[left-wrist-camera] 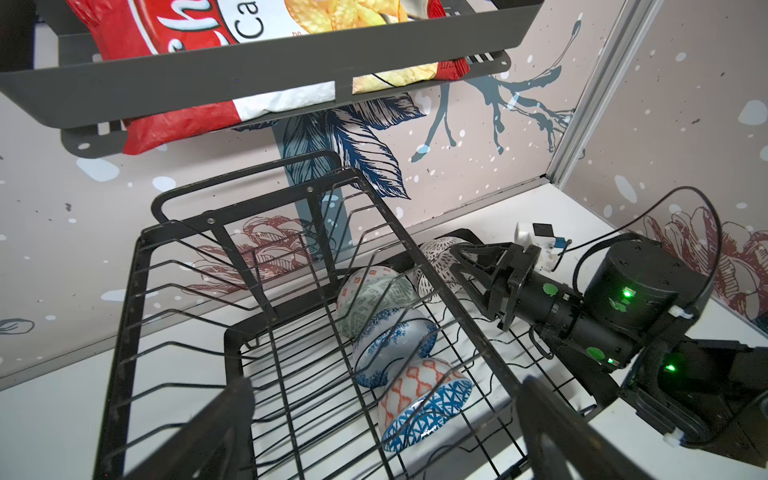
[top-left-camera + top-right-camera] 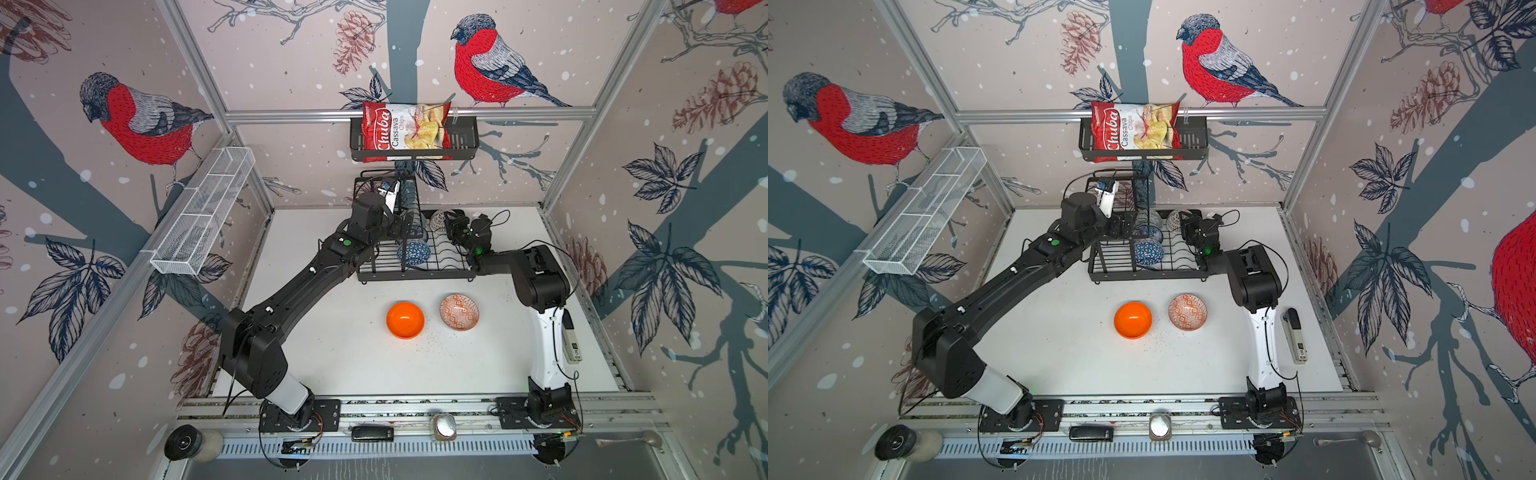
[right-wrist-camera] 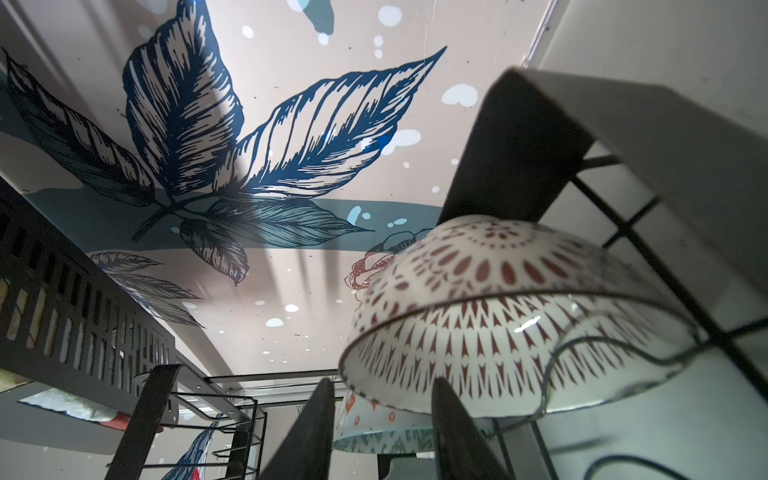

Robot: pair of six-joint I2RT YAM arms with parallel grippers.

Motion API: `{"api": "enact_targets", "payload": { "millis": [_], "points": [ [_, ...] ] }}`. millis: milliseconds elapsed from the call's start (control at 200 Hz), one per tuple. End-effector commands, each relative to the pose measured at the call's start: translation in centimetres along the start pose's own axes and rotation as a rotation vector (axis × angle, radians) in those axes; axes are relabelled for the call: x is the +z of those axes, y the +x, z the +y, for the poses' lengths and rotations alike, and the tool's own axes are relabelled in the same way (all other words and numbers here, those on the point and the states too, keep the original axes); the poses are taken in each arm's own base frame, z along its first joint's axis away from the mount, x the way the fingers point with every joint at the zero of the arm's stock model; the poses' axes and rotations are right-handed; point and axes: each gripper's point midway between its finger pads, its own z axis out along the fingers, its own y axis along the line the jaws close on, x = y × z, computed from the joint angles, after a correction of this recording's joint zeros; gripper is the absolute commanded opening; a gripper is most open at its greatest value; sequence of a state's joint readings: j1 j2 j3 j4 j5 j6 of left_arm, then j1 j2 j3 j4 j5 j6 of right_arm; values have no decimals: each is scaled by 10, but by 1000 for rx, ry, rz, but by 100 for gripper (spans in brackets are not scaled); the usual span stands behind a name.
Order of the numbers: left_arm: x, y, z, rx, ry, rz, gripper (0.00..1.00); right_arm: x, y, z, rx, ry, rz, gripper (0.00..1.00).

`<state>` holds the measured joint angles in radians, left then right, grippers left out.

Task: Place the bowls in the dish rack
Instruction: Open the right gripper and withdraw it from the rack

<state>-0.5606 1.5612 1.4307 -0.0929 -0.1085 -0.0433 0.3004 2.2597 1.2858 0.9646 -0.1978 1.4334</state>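
dish rack: holds four bowls | left end effector: wide open, at rack's left side | right end effector: jaws apart astride white lined bowl in rack's far-right corner | orange bowl, patterned bowl: on tabletop before rack | risk: withdrawing finger could hook rim, tipping bowl out

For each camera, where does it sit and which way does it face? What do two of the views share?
Both top views: high over the front, looking down on the table; left arm and right arm show.
Left wrist: on the left arm above the dish rack, facing the right hand; blurred fingers of the left hand show.
Right wrist: low in the rack, facing up past the white bowl to the wall; its fingers show.
Shared: both wrist views show the white bowl.
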Motion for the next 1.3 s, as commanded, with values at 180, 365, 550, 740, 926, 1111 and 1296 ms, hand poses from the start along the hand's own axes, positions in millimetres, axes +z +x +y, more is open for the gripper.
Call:
{"api": "enact_targets", "payload": {
  "millis": [180,365,550,740,926,1111,1296],
  "points": [
    [-10,-22,19,-61,-18,-80,98,-15,-1,35,-74,-81,-7,49],
    [-21,-34,23,-81,-47,-117,98,-31,0,50,-110,-99,-7,63],
    [-31,-31,14,-131,-11,-80,98,-59,2,54,-222,-40,-9,92],
    [-60,-19,18,-190,-18,-54,98,-85,7,63,-369,48,19,100],
    [-80,2,19,-282,27,24,98,-113,11,80,-528,144,23,100],
    [-107,31,17,-384,49,51,98,-148,25,102,-709,214,17,100],
    [-124,88,5,-521,121,112,98,-184,39,112,-848,278,38,100]
  ]
}}
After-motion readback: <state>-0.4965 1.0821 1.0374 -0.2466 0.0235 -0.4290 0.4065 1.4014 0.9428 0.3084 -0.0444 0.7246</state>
